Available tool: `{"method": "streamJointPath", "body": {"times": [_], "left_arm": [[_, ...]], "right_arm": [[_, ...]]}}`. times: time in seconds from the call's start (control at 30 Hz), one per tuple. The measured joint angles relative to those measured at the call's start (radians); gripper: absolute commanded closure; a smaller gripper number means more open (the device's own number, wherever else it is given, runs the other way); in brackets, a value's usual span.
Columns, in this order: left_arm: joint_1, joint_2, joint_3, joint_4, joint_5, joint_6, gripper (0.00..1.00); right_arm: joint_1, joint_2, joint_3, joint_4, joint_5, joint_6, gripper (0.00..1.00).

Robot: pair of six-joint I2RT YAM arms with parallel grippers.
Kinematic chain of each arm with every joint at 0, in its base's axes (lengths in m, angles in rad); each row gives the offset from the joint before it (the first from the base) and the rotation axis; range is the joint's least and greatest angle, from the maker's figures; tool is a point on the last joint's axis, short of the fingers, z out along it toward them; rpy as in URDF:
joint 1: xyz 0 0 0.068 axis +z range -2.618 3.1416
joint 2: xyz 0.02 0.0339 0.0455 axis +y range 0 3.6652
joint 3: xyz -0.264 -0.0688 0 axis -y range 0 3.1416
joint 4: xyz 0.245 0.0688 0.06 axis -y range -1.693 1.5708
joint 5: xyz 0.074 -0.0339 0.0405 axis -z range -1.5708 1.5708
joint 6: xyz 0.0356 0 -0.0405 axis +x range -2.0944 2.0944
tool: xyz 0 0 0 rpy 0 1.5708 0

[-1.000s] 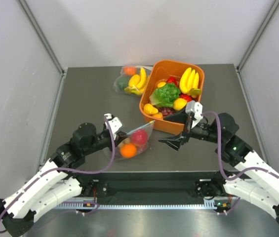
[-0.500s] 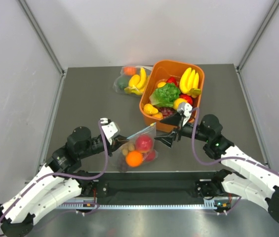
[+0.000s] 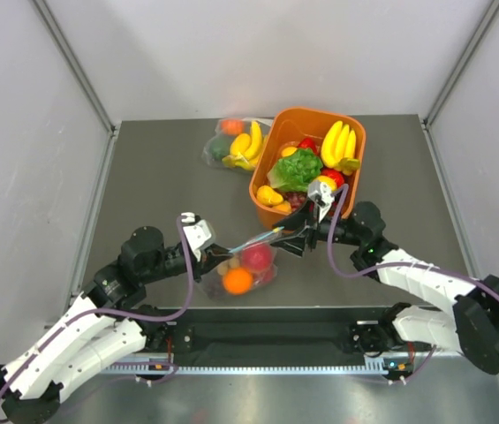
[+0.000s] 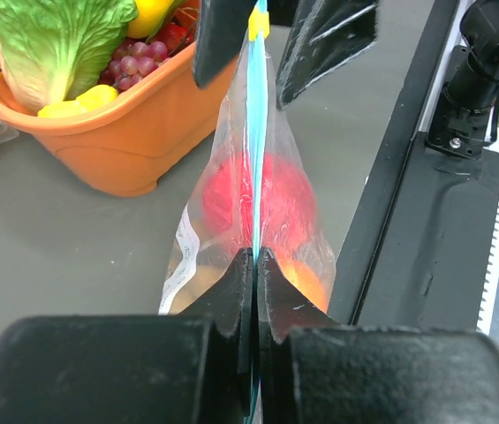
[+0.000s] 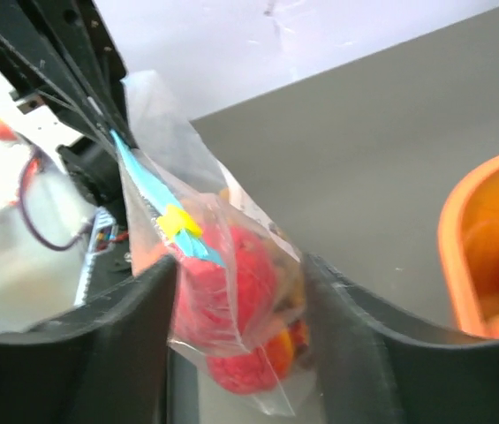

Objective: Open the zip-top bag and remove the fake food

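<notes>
Hanging over the worktop [image 3: 161,177] near its front edge, the zip-top bag [image 3: 247,263] stretches between both arms, a red apple [image 3: 257,256] and an orange [image 3: 238,281] sagging inside. The left gripper [image 4: 255,258] has its jaws clamped on one end of the teal zip strip [image 4: 255,150]. The right gripper [image 3: 286,238] straddles the other end, jaws apart, a gap either side. Just behind stands the orange bin [image 4: 134,146].
</notes>
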Motion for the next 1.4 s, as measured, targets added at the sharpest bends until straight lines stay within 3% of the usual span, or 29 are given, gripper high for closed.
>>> {"method": "streamJointPath", "body": {"times": [0.07, 0.13, 0.17, 0.2, 0.23, 0.27, 0.3, 0.33, 0.43, 0.53, 0.63, 0.87, 1.03, 1.4], "left_arm": [[0.000, 0.001, -0.001, 0.000, 0.006, -0.002, 1.00], [0.000, 0.005, -0.002, 0.000, 0.012, -0.002, 1.00], [0.000, 0.008, -0.002, 0.000, 0.018, -0.002, 1.00], [0.000, 0.011, -0.002, 0.000, 0.023, -0.003, 1.00], [0.000, 0.020, -0.002, 0.001, 0.029, -0.003, 1.00], [0.000, 0.024, -0.002, 0.003, 0.034, -0.005, 0.91], [0.000, 0.028, -0.002, 0.005, 0.038, -0.006, 0.91], [0.000, 0.034, -0.002, 0.007, 0.041, -0.008, 0.59], [0.000, 0.043, -0.001, 0.022, 0.043, -0.009, 0.27], [0.000, 0.061, 0.010, 0.032, 0.042, -0.018, 0.15], [0.000, 0.105, 0.056, 0.054, 0.044, -0.024, 0.12], [0.000, 0.287, 0.195, 0.120, 0.067, -0.018, 0.16], [-0.020, 0.348, 0.211, 0.120, 0.034, 0.000, 0.18], [-0.218, 0.428, 0.268, 0.123, -0.154, 0.079, 0.24]], "right_arm": [[0.000, 0.032, -0.020, 0.076, -0.024, 0.042, 0.53], [0.000, 0.063, -0.055, 0.179, -0.047, 0.097, 0.68], [0.000, 0.073, -0.068, 0.218, -0.058, 0.120, 0.90], [0.000, 0.085, -0.080, 0.267, -0.068, 0.142, 0.97], [0.000, 0.096, -0.087, 0.313, -0.079, 0.179, 1.00], [0.000, 0.109, -0.090, 0.364, -0.090, 0.214, 1.00], [-0.001, 0.113, -0.092, 0.379, -0.093, 0.221, 1.00], [-0.002, 0.121, -0.092, 0.417, -0.099, 0.248, 1.00], [-0.002, 0.129, -0.092, 0.483, -0.116, 0.307, 1.00], [-0.002, 0.130, -0.093, 0.520, -0.126, 0.341, 1.00], [0.004, 0.129, -0.099, 0.541, -0.129, 0.349, 1.00], [0.011, 0.122, -0.110, 0.492, -0.127, 0.317, 1.00], [0.011, 0.109, -0.109, 0.418, -0.105, 0.277, 1.00], [0.018, 0.090, -0.080, 0.251, -0.056, 0.209, 1.00]]}}
